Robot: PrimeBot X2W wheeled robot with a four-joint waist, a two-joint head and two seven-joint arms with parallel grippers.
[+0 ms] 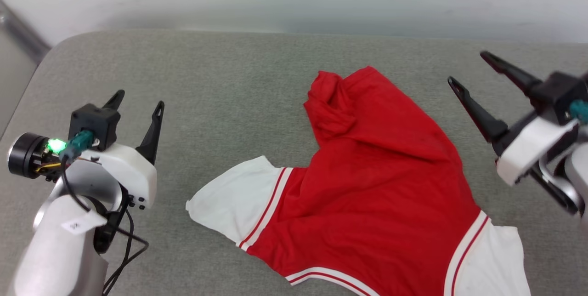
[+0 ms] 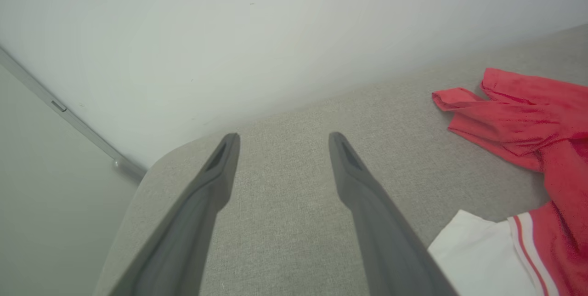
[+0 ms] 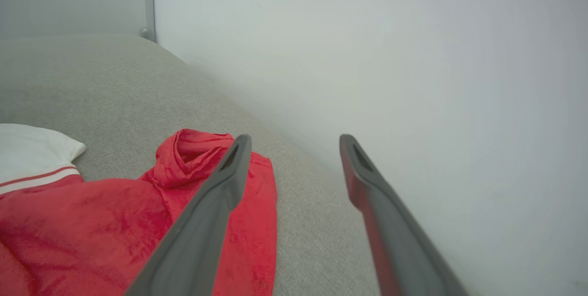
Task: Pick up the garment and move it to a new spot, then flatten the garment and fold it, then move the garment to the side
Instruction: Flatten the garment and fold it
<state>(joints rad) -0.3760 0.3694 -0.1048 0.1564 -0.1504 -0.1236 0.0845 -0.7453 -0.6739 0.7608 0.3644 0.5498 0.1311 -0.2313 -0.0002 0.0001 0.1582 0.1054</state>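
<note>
1. On the grey padded surface [image 1: 206, 80] in front of you, the shirt [image 1: 381, 185] lies rumpled, its red body spread across the middle and right.
2. One white sleeve points left. The other reaches the lower right edge of the head view.
3. The shirt's far end is bunched into a raised fold.
4. Your left gripper [image 1: 140, 98] sits well apart from the shirt, off to its left, fingers spread and empty.
5. Your right gripper [image 1: 468, 67] hovers just beside the shirt's right edge, fingers likewise apart, holding nothing.
</note>
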